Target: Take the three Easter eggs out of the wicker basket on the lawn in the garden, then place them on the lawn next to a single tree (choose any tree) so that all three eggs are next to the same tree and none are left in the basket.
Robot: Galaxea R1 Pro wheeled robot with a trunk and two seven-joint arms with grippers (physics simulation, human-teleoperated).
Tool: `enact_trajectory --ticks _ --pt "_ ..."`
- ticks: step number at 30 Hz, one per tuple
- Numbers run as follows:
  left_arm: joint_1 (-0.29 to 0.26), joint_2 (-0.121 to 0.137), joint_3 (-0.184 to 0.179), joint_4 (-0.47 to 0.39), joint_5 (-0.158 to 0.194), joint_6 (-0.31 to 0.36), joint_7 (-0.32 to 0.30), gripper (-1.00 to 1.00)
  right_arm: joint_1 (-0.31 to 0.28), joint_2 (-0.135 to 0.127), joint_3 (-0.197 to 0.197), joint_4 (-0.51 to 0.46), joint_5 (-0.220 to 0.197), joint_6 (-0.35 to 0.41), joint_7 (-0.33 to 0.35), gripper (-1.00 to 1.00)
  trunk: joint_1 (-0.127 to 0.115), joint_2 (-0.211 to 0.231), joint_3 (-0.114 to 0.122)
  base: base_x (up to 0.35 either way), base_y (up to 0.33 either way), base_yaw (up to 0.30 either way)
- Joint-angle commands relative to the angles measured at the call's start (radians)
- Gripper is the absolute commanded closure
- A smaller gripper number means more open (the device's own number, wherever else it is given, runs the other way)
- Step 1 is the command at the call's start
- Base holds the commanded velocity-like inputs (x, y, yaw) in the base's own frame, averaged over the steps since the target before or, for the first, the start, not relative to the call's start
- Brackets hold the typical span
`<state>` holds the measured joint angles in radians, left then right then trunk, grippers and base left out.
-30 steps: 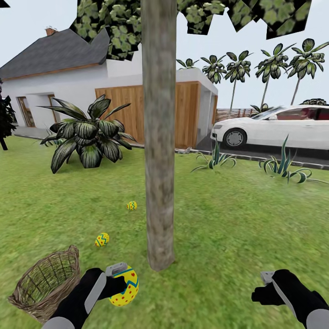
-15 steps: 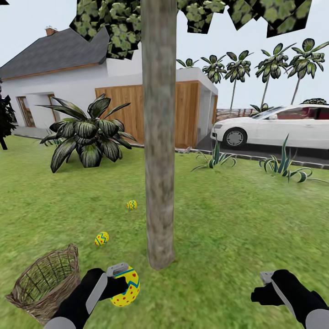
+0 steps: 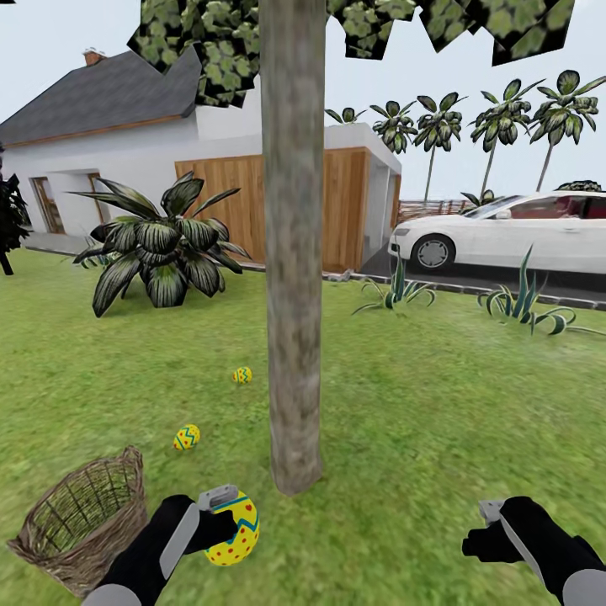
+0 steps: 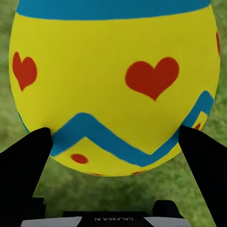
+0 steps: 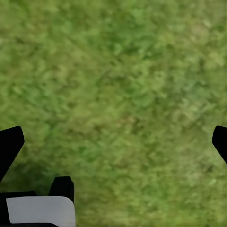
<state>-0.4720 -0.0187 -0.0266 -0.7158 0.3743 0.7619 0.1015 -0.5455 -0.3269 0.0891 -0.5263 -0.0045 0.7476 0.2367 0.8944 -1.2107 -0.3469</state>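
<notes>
Pinching a glossy yellow egg (image 3: pixel 233 528) — left gripper (image 3: pixel 220 522), near the mottled trunk (image 3: pixel 294 252); woven basket (image 3: pixel 77 522) left, two eggs (image 3: pixel 187 437) on grass farther off. Right gripper (image 3: pixel 486 528) spread over lawn (image 5: pixel 118 94).

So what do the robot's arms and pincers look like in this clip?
Both arms end in black housings over light grey forearm sections. The left pincer and right pincer have black fingers with a light grey plate; the left wrist view shows a black bar with mirrored GALAXEA lettering.
</notes>
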Motion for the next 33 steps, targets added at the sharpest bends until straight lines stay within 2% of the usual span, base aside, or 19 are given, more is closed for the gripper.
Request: enact_trajectory --ticks 1,33 --pt "0.000 0.000 -0.003 -0.001 0.011 0.004 0.010 1.00 -0.001 -0.001 0.006 -0.001 0.000 0.004 0.003 -1.00 0.004 -0.008 -0.004 0.000 0.000 0.000" --pt "0.000 -0.012 -0.004 0.002 0.009 0.004 0.010 1.00 -0.001 -0.009 0.004 -0.001 0.000 0.005 0.004 -1.00 0.127 -0.232 -0.105 0.000 0.000 0.000"
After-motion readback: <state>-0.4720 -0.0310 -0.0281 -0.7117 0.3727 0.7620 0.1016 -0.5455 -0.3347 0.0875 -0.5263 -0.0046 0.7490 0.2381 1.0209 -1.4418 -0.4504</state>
